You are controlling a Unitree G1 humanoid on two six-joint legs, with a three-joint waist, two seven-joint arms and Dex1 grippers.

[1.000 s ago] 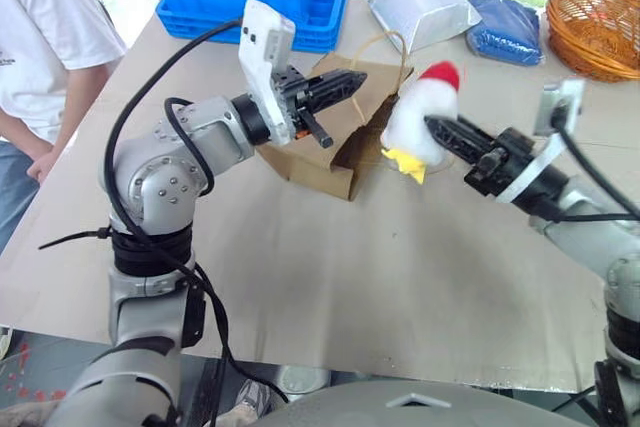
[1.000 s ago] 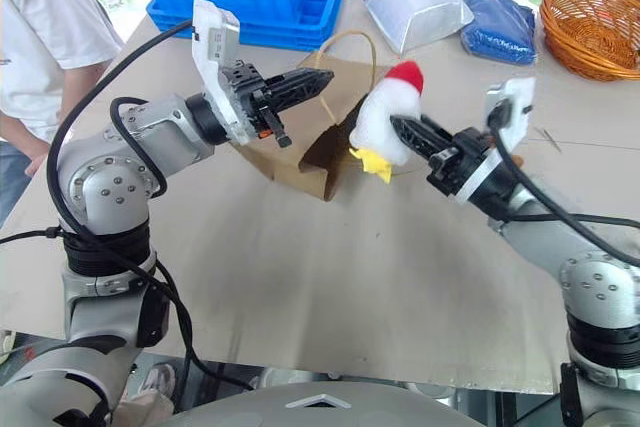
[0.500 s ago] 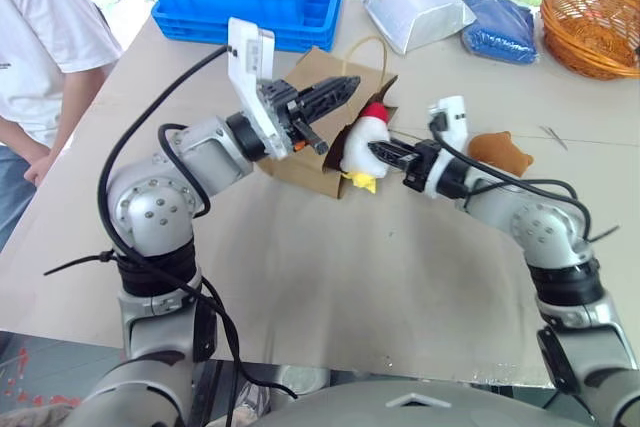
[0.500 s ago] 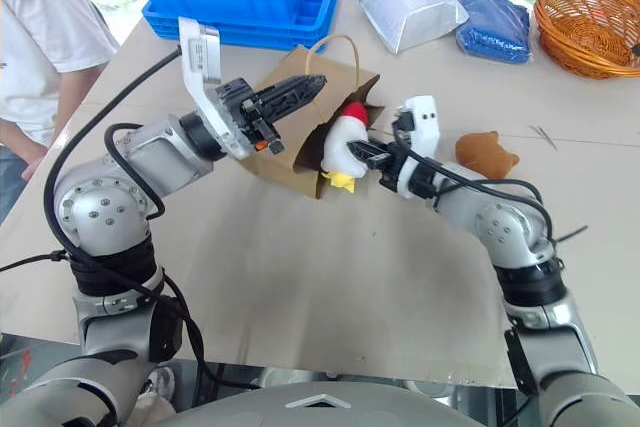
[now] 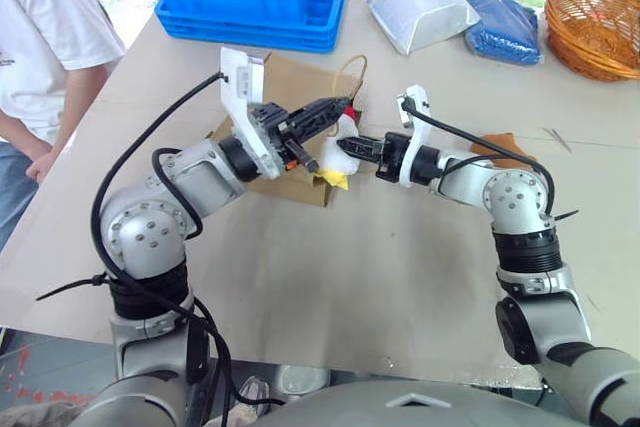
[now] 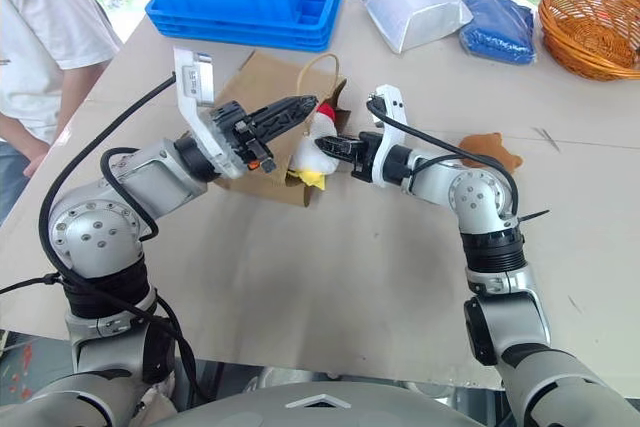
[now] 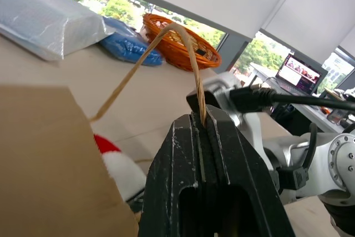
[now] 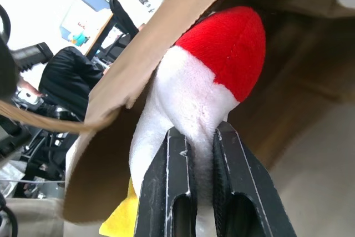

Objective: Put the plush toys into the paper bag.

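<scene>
Pinching the cord handle (image 7: 191,76), left gripper (image 5: 340,107) lifts the paper bag (image 5: 290,97) mouth edge. Right gripper (image 5: 347,145) clamps white chicken (image 8: 188,109) at the opening, half hidden; brown toy (image 6: 487,151) beside right arm, partly occluded.

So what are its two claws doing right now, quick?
Left gripper: shut on the paper bag's cord handle.
Right gripper: shut on the white chicken toy, at the bag's mouth.

Bright daylight from windows behind the tabletop (image 5: 330,277), bg blown out in wrist views; soft shadows under arms; head views sharp; right wrist view close-up, bg out of focus
</scene>
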